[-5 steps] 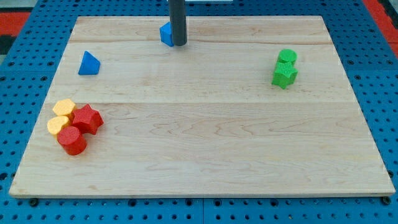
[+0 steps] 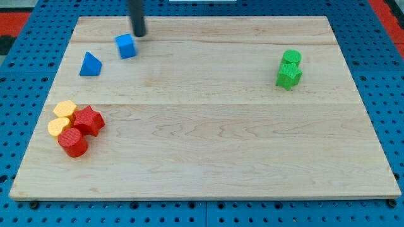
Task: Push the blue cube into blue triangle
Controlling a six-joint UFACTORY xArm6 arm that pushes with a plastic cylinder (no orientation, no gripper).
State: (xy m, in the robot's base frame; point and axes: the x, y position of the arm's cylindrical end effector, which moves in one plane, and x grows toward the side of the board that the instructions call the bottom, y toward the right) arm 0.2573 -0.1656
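Near the view's top left, my tip (image 2: 139,34), bare rod pinching nothing, sits just above-right of the blue cube (image 2: 126,46); light, rigid, probably slides easily—push its right face toward the blue triangle (image 2: 90,64).

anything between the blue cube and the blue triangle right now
No. In the camera view only bare wood lies between the blue cube and the blue triangle. My tip sits just above-right of the cube.

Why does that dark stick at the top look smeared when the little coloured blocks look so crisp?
In the camera view, the dark rod is soft-edged with motion blur, my tip just above and right of the blue cube. The blue triangle, the green blocks and the pale wooden board are sharp, evenly lit, with faint shadows and no glare.
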